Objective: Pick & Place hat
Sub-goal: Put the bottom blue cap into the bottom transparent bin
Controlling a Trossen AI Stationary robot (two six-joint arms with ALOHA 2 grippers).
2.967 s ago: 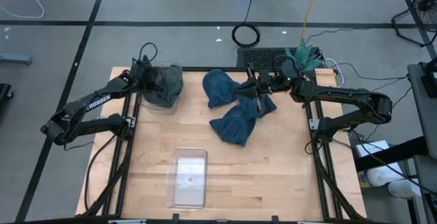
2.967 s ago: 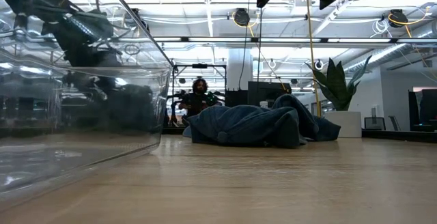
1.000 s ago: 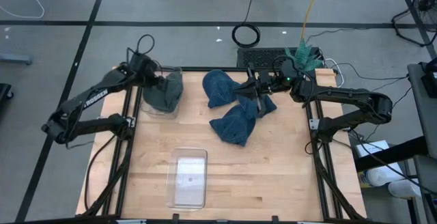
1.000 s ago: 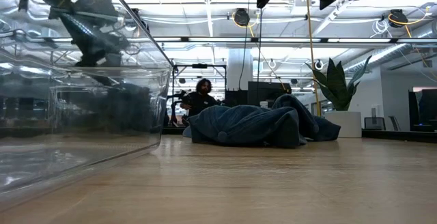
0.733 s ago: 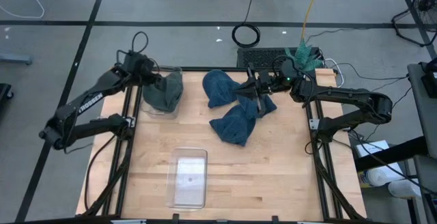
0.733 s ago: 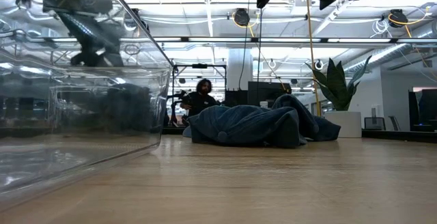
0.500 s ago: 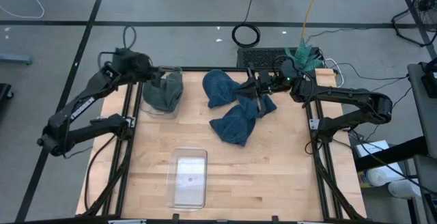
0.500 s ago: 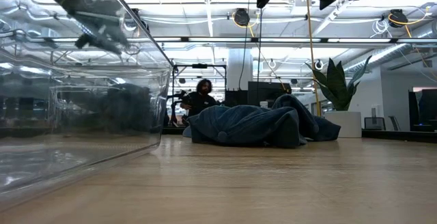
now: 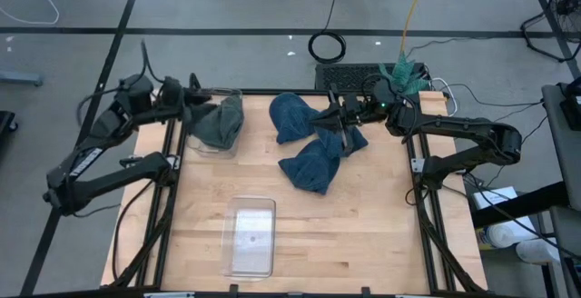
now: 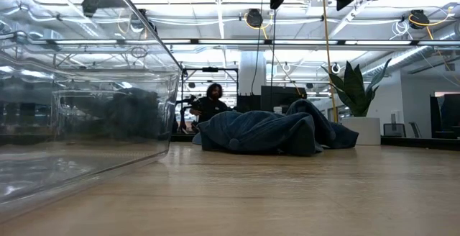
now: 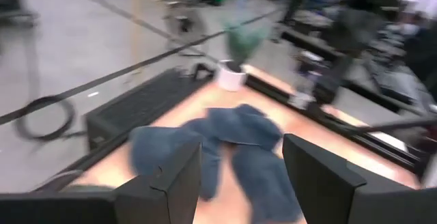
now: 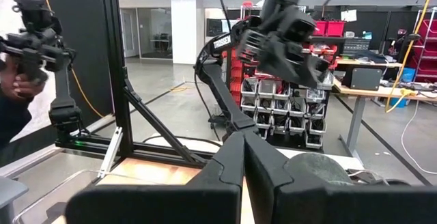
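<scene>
Looking down, you see 1 grey hat (image 9: 218, 122) slumped in the far-left bin (image 9: 194, 140) and 3 blue hats (image 9: 313, 144) heaped far centre. They look soft, light and floppy, so pinch a raised fold or the brim. Your left gripper (image 9: 194, 95) hangs spread and empty just left of the bin; your right gripper (image 9: 338, 116) is pressed together over the blue heap.

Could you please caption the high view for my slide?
Left gripper open above a grey hat in its clear bin; blue hats nearby.
</scene>
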